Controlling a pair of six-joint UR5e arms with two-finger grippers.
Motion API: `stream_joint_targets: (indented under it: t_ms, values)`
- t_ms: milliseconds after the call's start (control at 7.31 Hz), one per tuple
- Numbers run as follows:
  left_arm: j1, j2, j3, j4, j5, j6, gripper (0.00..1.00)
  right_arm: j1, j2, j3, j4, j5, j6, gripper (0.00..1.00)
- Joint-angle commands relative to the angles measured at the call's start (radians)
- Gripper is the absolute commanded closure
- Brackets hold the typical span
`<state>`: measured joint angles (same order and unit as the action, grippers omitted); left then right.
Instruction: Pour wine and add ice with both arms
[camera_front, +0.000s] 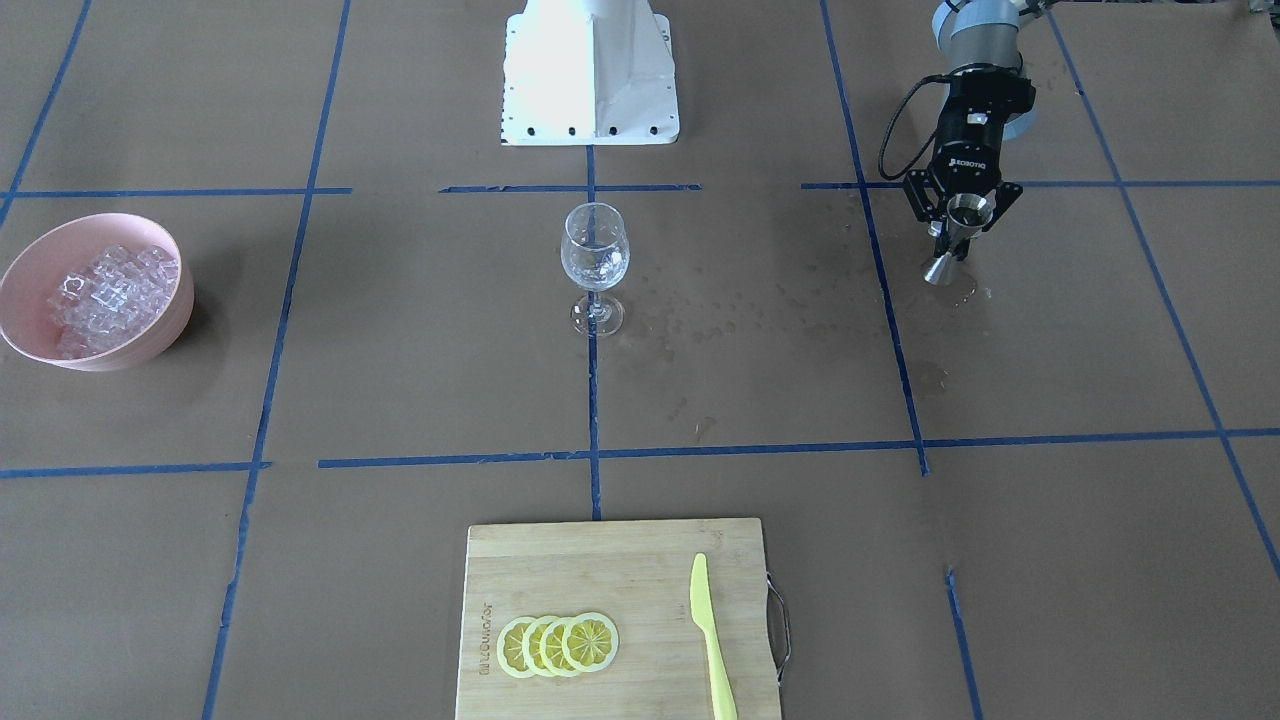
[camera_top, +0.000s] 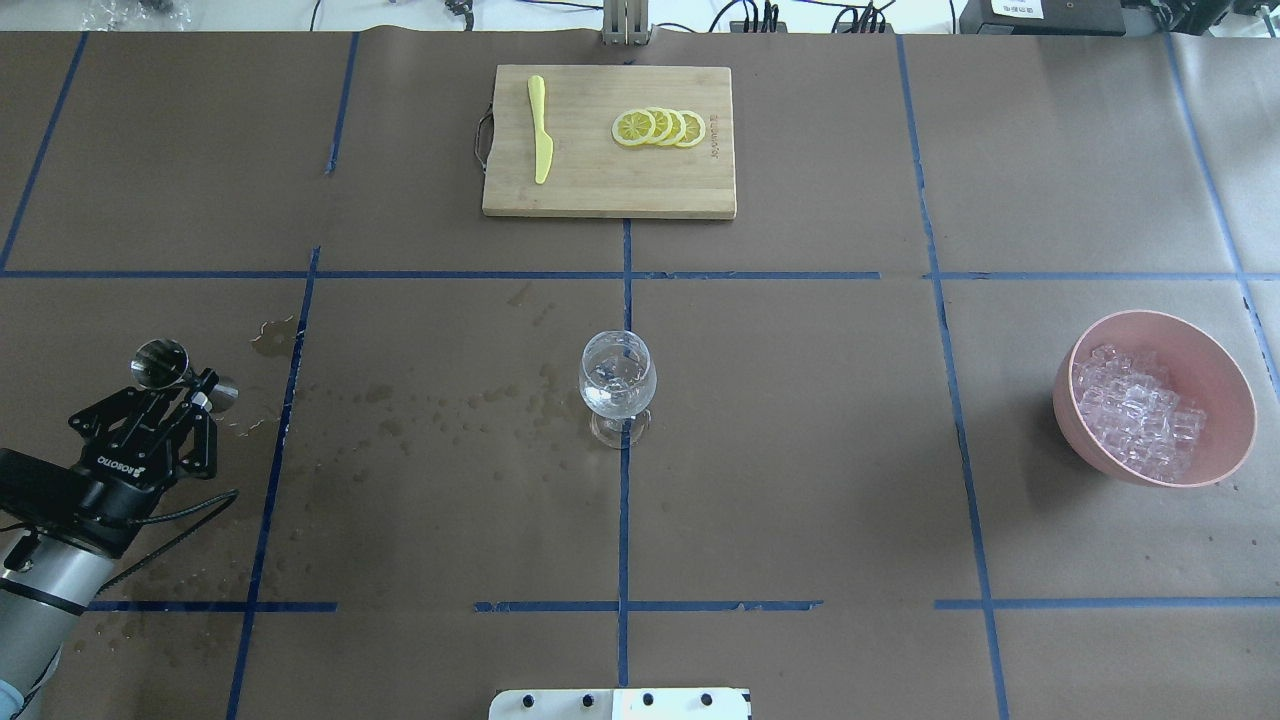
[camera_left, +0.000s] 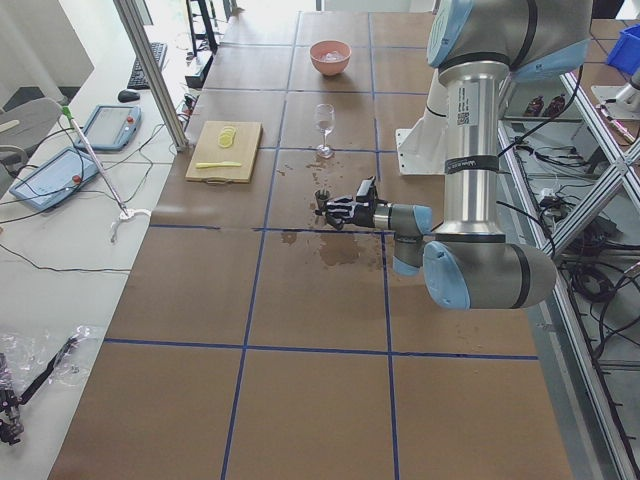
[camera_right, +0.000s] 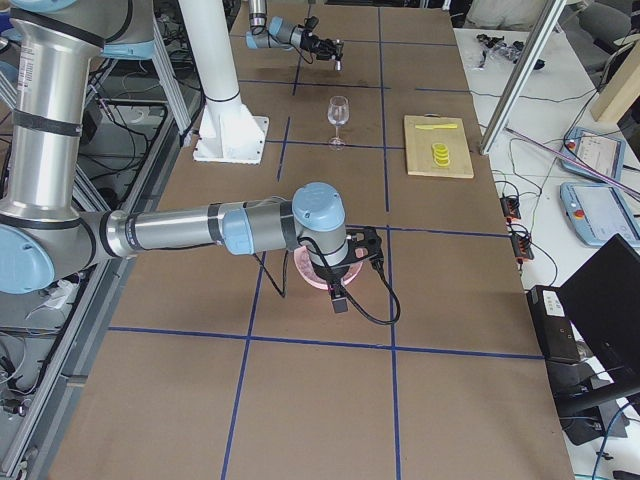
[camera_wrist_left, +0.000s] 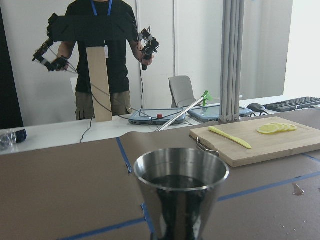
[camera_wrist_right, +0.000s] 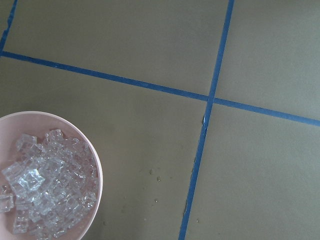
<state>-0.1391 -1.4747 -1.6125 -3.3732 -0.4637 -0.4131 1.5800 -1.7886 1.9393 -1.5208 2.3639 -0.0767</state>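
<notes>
My left gripper is closed around a steel jigger that it holds upright above the table, its fingers on either side of it. In the left wrist view the jigger fills the lower middle and its inside looks dark. The wine glass stands at the table's centre, something clear glinting in its bowl; whether that is wine or ice I cannot tell. Ice is heaped in a pink bowl. My right gripper hangs over that bowl; I cannot tell its state.
A wooden cutting board at the far edge holds lemon slices and a yellow knife. Wet spots lie between jigger and glass. The white pedestal base stands behind the glass. A person stands beyond the table.
</notes>
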Motion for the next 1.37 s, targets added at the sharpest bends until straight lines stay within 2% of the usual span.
stream_joint_targets:
  t_ms: [0, 137, 274, 684, 1232]
  values:
    - [-0.043, -0.123, -0.020, 0.000, -0.033, 0.138, 1.00, 0.000, 0.000, -0.002, 0.001, 0.000, 0.000, 0.00]
    - [-0.062, -0.194, -0.036, 0.123, -0.039, 0.248, 1.00, 0.000, 0.000, -0.002, -0.001, 0.000, 0.000, 0.00]
    - [-0.062, -0.232, -0.074, 0.179, -0.039, 0.355, 1.00, 0.000, 0.000, -0.002, 0.001, 0.000, 0.000, 0.00]
    - [-0.039, -0.309, -0.079, 0.205, -0.039, 0.292, 1.00, 0.000, -0.002, -0.002, -0.001, 0.000, 0.000, 0.00]
    - [0.010, -0.458, -0.079, 0.518, -0.030, 0.241, 1.00, 0.000, 0.000, 0.000, 0.001, -0.002, 0.000, 0.00]
